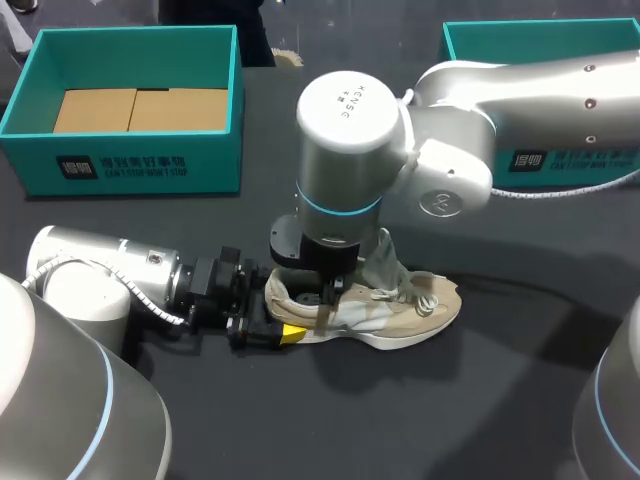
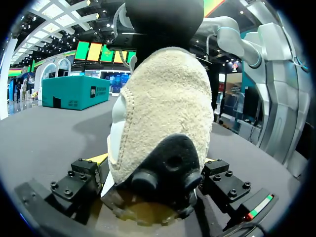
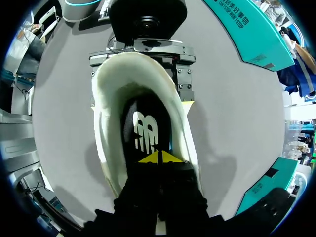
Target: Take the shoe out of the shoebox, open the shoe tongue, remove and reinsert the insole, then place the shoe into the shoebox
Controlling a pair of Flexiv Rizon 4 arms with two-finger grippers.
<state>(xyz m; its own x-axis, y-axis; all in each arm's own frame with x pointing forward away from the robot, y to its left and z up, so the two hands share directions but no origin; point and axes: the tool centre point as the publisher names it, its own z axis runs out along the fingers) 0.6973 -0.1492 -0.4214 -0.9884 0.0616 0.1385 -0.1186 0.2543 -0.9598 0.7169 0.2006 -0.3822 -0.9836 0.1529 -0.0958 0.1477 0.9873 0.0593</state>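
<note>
As left (image 1: 283,312) stands open around shoe (image 1: 405,312), right (image 3: 160,159) hangs

One shoe (image 1: 405,310) — two teal shoeboxes (image 1: 120,160) (image 1: 540,40), two robot arms (image 1: 100,275) (image 1: 520,100), two sets of jaws.

Beige shoe (image 1: 400,310) upright, black insole (image 3: 145,131) apparently inside; open teal shoebox (image 1: 130,165) well apart.

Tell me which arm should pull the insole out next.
Right. The right gripper sits inside the shoe opening, tips together just above the insole. The left gripper stands open around the heel, so it should probably steady the shoe.
</note>
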